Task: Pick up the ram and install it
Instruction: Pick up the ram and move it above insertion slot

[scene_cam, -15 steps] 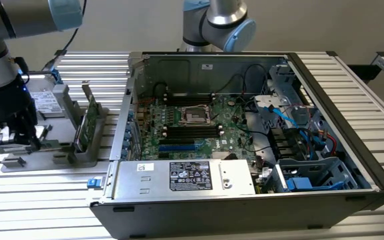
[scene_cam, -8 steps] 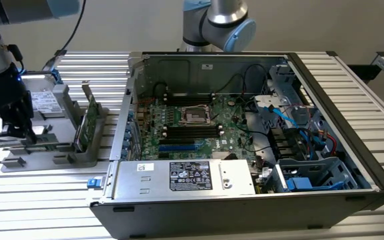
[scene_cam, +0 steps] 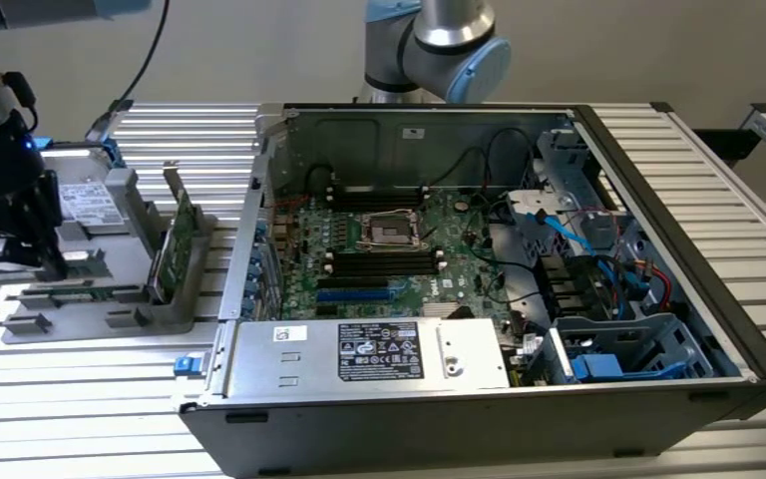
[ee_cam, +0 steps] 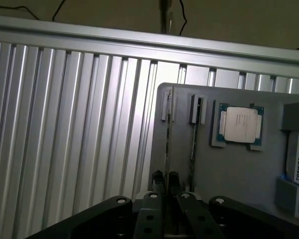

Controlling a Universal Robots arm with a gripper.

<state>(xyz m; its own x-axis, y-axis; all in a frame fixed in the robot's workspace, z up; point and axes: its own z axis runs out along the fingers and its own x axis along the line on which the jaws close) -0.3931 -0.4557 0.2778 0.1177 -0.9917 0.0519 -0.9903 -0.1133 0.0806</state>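
The tool (ee_cam: 166, 178) is drawn narrow, its black fingers (ee_cam: 158, 180) closed on either side of the long, thin green ram stick (ee_cam: 168, 134), which is seen edge-on above the end slot of the grey plastic parts holder (ee_cam: 239, 169). A second thin stick (ee_cam: 194, 144) is seated in the neighbouring slot, and a square silver processor chip (ee_cam: 241, 124) is set just beyond it. The holder is placed on the ribbed aluminium bench (ee_cam: 65, 124) near the edge at the exterior view's left, with the open black computer case (scene_cam: 702, 249) stood beside it.
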